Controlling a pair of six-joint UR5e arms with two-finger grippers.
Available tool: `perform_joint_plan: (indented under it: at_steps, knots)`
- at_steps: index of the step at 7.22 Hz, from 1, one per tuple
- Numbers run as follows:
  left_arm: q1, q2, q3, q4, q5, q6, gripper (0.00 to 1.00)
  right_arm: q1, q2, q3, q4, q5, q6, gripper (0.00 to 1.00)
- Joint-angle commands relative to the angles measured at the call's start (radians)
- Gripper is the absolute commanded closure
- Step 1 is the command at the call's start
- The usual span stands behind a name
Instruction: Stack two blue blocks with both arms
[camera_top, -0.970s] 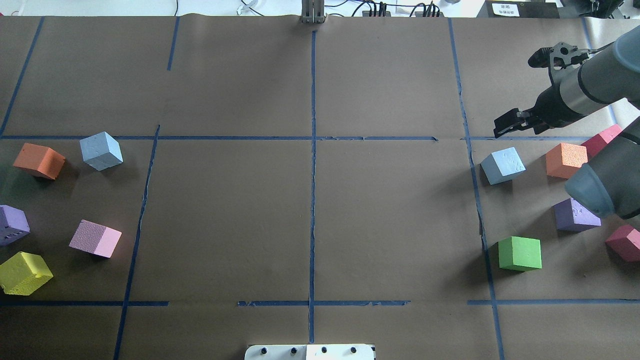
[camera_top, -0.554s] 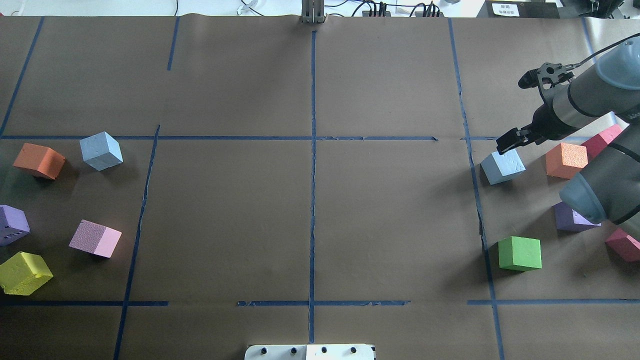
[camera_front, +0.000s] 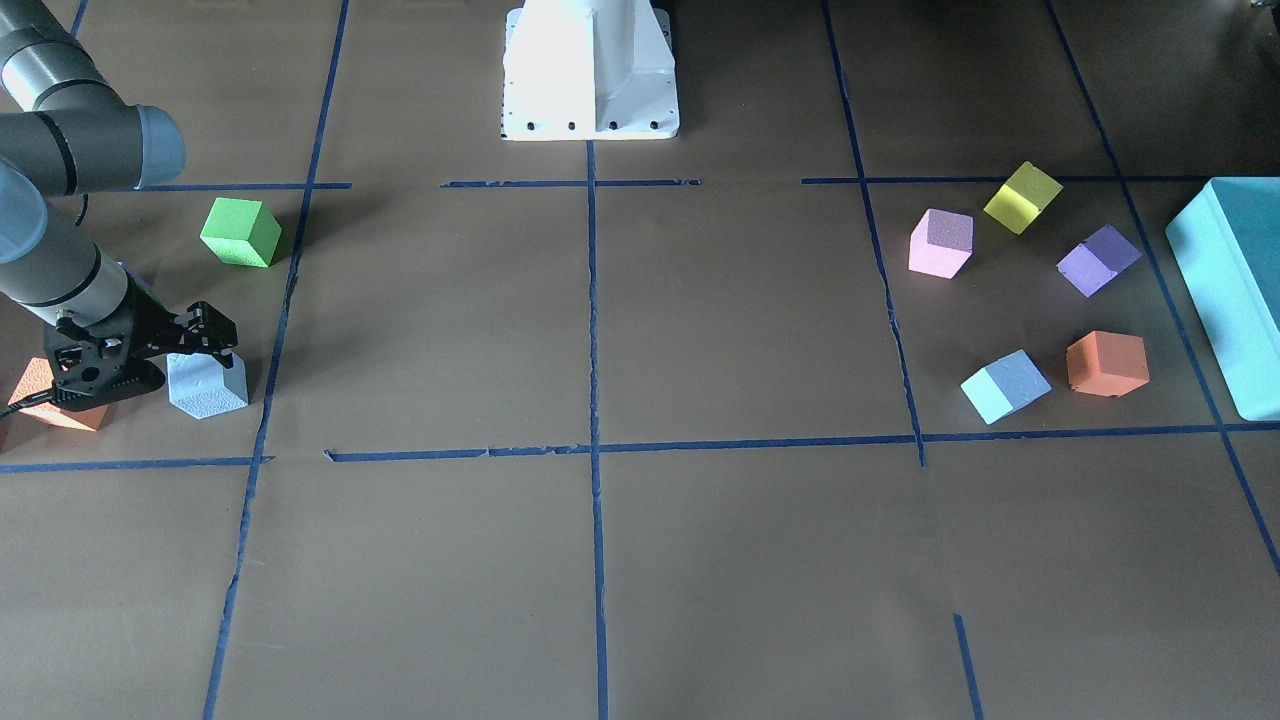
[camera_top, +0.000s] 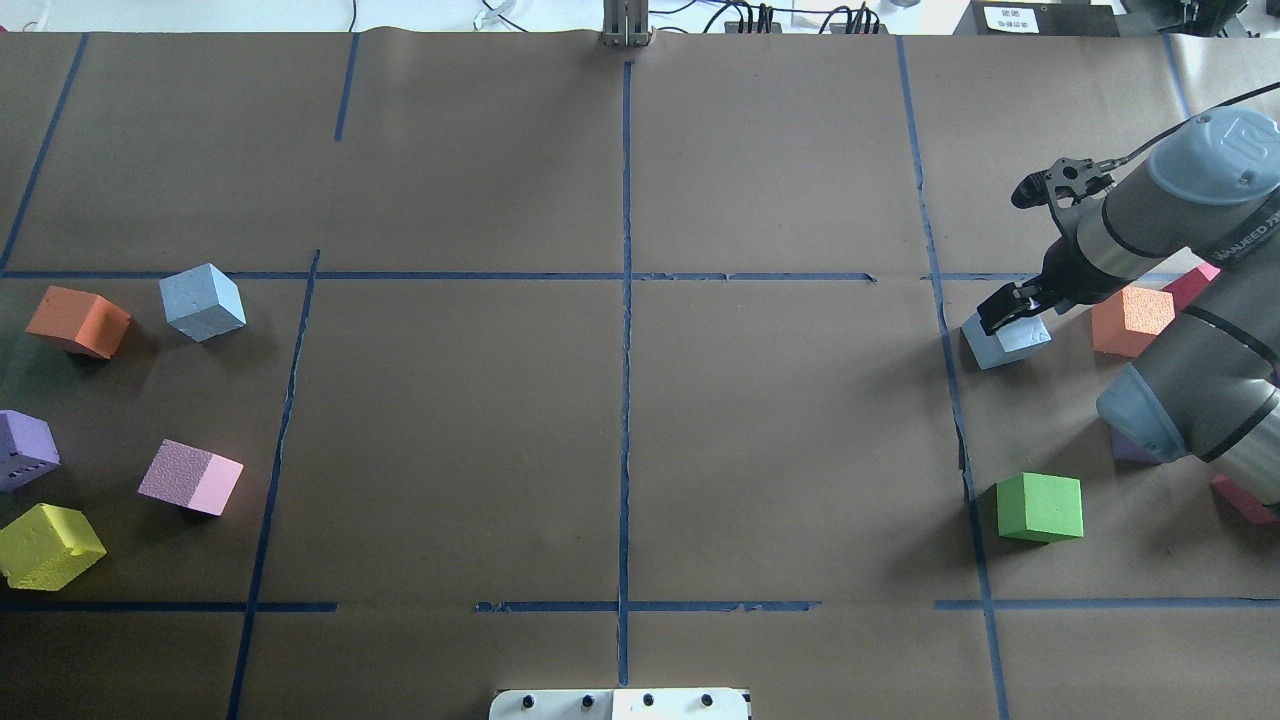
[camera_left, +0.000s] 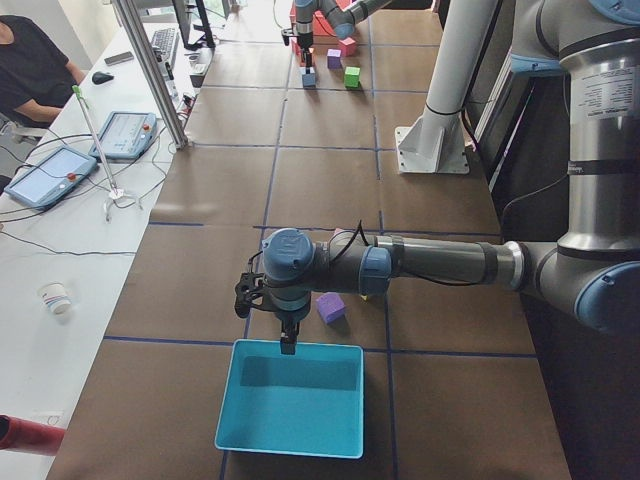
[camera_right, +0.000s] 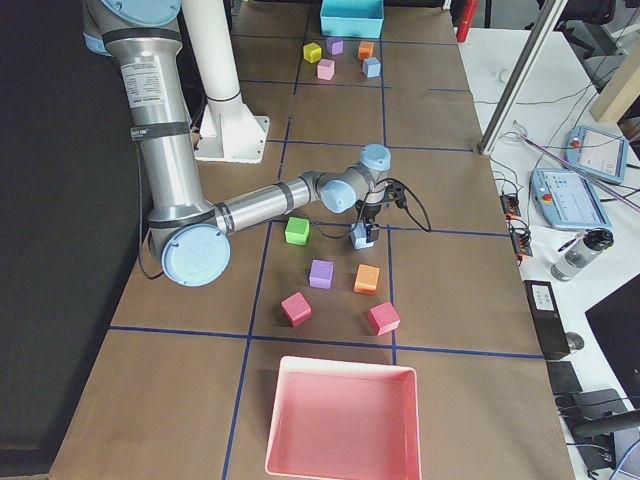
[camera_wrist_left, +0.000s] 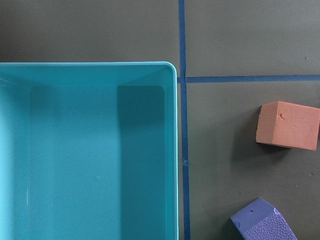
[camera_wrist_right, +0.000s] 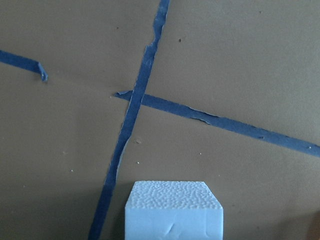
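One blue block (camera_top: 1008, 342) lies at the table's right side, also seen in the front-facing view (camera_front: 207, 388) and at the bottom of the right wrist view (camera_wrist_right: 172, 212). My right gripper (camera_top: 1008, 308) hangs open just over its top (camera_front: 200, 345), and I cannot tell whether its fingers touch the block. The other blue block (camera_top: 203, 301) sits among other cubes at the left (camera_front: 1005, 386). My left gripper (camera_left: 288, 340) shows only in the exterior left view, above a teal box (camera_left: 290, 395). I cannot tell whether it is open or shut.
Around the right block lie an orange cube (camera_top: 1130, 320), a green cube (camera_top: 1040, 507) and red and purple cubes partly under the arm. Orange (camera_top: 78, 321), purple (camera_top: 25, 448), pink (camera_top: 190, 477) and yellow (camera_top: 48, 545) cubes surround the left block. A pink tray (camera_right: 340, 420) stands at the right end.
My right gripper has come down and towards the robot, from beyond the right blue block to just over its top. Neither block has moved.
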Motion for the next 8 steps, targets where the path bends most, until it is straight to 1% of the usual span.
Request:
perform_joint_plan:
  at_steps: [1, 3, 4, 6, 7, 8]
  knots:
    - [0.000, 0.000, 0.000, 0.001, -0.002, 0.000, 0.00, -0.021, 0.005, -0.025, 0.000, -0.002, -0.001, 0.00]
    - [0.000, 0.000, 0.000, 0.001, -0.002, 0.000, 0.00, -0.032, 0.005, -0.032, 0.000, -0.006, -0.001, 0.00]
    - [0.000, 0.000, 0.000, 0.001, -0.002, 0.000, 0.00, -0.032, 0.006, -0.036, 0.000, -0.006, 0.000, 0.02]
    - [0.000, -0.002, 0.000, 0.001, -0.002, 0.000, 0.00, -0.032, 0.017, -0.039, 0.000, -0.009, 0.002, 0.65]
    - [0.000, -0.002, 0.000, 0.001, -0.002, 0.000, 0.00, -0.030, 0.020, -0.036, 0.000, -0.014, 0.002, 0.82]
    - [0.000, -0.002, -0.002, 0.001, -0.002, 0.000, 0.00, -0.001, 0.032, -0.022, -0.002, -0.002, 0.002, 0.95]
